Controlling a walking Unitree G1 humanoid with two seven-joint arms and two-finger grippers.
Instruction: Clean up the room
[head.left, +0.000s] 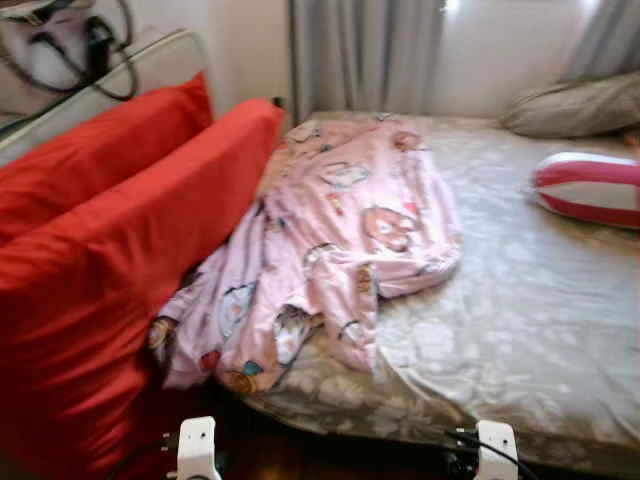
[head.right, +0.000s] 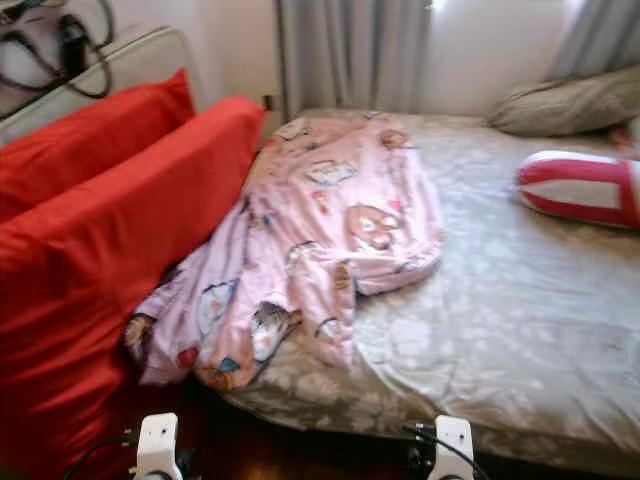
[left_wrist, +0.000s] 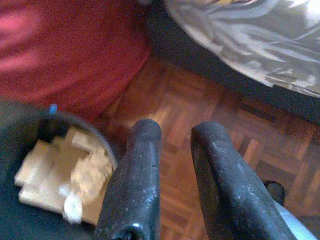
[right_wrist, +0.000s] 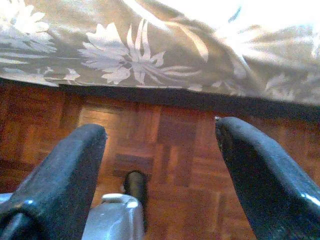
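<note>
Landmark: the bed (head.left: 520, 330), with its grey flowered sheet, seen from its foot end.

Leaning against the bed's left side stand two red cushions (head.left: 110, 260), upright on edge, one behind the other. Behind them, further from the bed, runs a pale rail with black cables (head.left: 85, 50) looped over it.

On the bed's left half lies a pink blanket (head.left: 330, 240) printed with cartoon figures. It is crumpled, stretching from the far edge of the bed down to the near left corner, where its lower end hangs over the edge and touches the nearer cushion.

At the bed's far right corner rests a grey pillow (head.left: 575, 105). Just in front of it, at the bed's right edge, lies a red-and-white striped cushion (head.left: 590, 188). Grey curtains (head.left: 365, 50) hang behind the bed.

The left hand (left_wrist: 172, 132) hangs low over the parquet floor (left_wrist: 200, 105), beside the bed's near left corner; its two fingers stand a little apart and hold nothing. Near it on the floor sits a dark bin (left_wrist: 30, 150) with pale scraps inside, against the red fabric.

The right hand (right_wrist: 160, 137) hangs over the floor just in front of the bed's near edge, fingers wide apart and empty, the sheet draping down ahead of it.
</note>
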